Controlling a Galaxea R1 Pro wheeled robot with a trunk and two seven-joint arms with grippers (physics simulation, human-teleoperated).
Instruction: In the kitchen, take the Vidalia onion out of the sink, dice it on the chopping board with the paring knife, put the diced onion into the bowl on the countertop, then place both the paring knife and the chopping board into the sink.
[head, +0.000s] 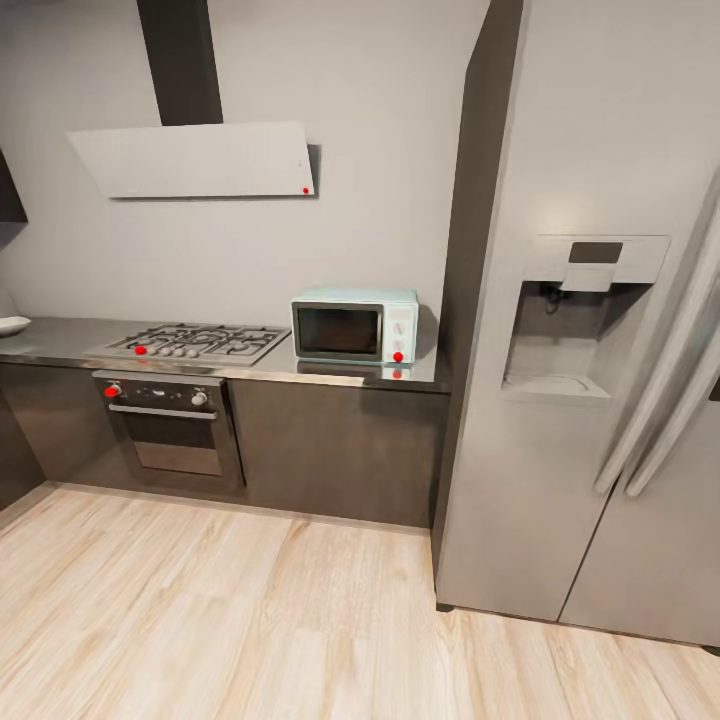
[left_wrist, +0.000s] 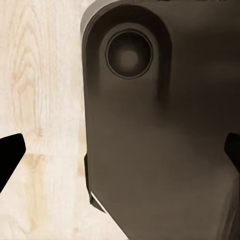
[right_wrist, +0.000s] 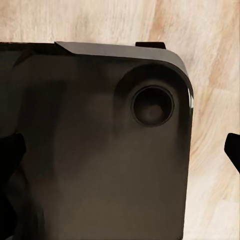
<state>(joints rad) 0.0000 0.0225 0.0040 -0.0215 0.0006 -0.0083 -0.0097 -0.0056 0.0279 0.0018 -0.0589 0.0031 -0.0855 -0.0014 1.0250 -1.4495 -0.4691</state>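
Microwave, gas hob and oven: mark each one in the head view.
Microwave (head: 338, 331): head view, on its dark door window.
Gas hob (head: 195, 342): head view, on the burner grates.
Oven (head: 170, 431): head view, on its glass door, under the hob.

No readable text, labels or numbers anywhere.

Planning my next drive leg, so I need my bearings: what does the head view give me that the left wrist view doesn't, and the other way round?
Head view: the countertop with a gas hob, an oven under it, a pale microwave, a range hood on the wall, a steel fridge, and a white dish edge at far left.

Left wrist view: the robot's dark base close up, with the left gripper's fingertips wide apart.

Both: the light wooden floor.
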